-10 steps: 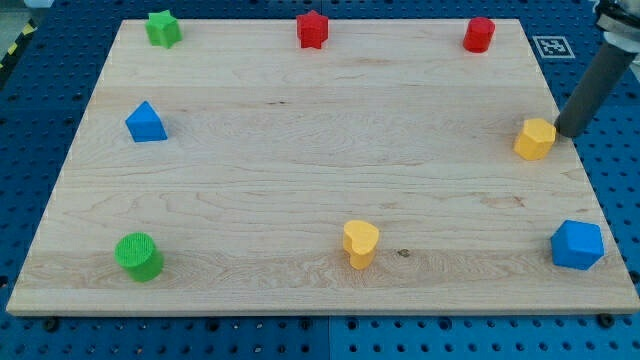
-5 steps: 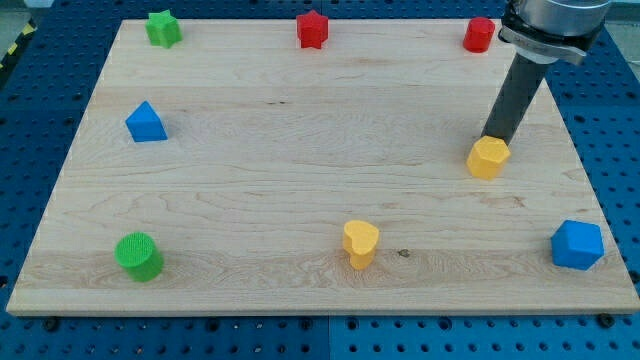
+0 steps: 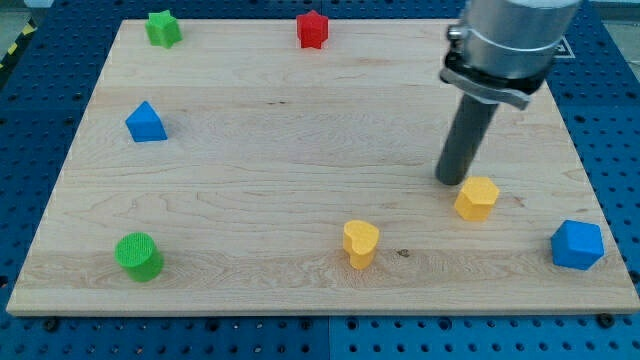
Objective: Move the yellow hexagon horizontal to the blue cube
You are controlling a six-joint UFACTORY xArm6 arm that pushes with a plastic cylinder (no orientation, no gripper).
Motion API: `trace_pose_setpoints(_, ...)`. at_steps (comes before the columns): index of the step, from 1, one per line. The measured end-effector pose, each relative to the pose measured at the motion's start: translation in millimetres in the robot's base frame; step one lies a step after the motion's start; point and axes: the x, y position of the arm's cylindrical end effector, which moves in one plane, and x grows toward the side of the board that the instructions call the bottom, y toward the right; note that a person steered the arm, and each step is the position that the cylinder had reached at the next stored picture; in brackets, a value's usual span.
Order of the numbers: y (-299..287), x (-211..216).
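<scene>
The yellow hexagon [image 3: 477, 198] lies on the wooden board [image 3: 300, 150] at the lower right. My tip [image 3: 451, 181] rests just at its upper left, touching or nearly touching it. The blue cube [image 3: 577, 245] sits near the board's lower right corner, to the right of the hexagon and a little lower in the view. The arm's body covers the board's top right corner.
A yellow heart [image 3: 360, 243] stands at the bottom middle. A green cylinder [image 3: 138, 256] is at the lower left, a blue triangular block [image 3: 146, 122] at the left, a green star [image 3: 162, 28] and a red star [image 3: 313, 29] along the top.
The yellow hexagon has slid from the right edge leftward and then down the view. My tip followed it, moving left and down. The arm now hides the red cylinder at the top right.
</scene>
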Motion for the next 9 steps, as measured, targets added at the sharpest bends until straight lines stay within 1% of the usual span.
trace_pose_setpoints(1,-10,6)
trace_pose_setpoints(2,-10,1)
trace_pose_setpoints(3,-6,-5)
trace_pose_setpoints(4,16,-4)
trace_pose_setpoints(5,32,7)
trace_pose_setpoints(7,32,48)
trace_pose_setpoints(8,31,49)
trace_pose_setpoints(9,-7,30)
